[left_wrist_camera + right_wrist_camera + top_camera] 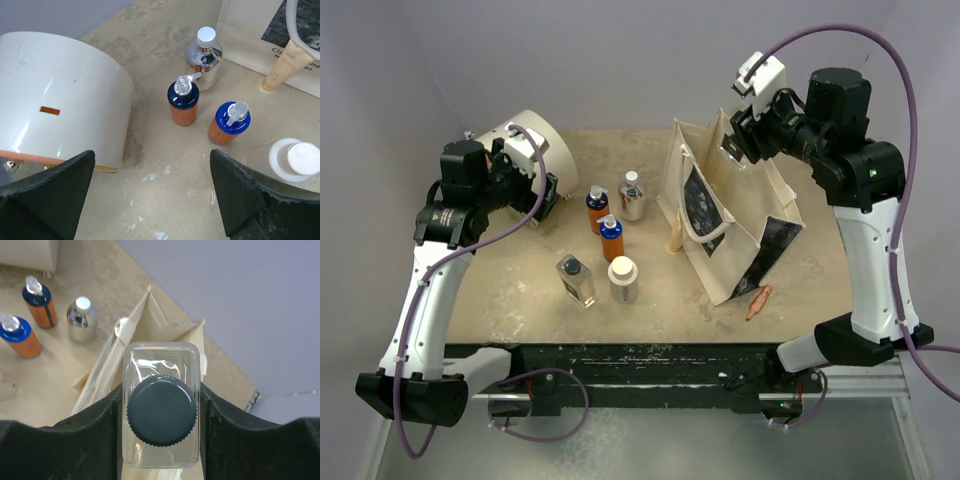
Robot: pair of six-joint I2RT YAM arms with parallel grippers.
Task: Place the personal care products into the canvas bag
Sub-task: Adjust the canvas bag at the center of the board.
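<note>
White arm links, black joints, purple cables along both; matte black claw fingers.

A scuffed beige tabletop with pale smears stands against plain lavender-grey walls, which rise behind it and at both sides. A dark, worn rail runs along the tabletop's near edge, and below that lies a dull grey metal sheet. The light is soft and even.

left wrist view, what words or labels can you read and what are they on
"MAZO", small and unsure: on the tan cone.
"Cle", cut off, the rest blurred: on the canvas bag, by its dark print.
Orange bottles, silver bottle: nothing readable.
</note>
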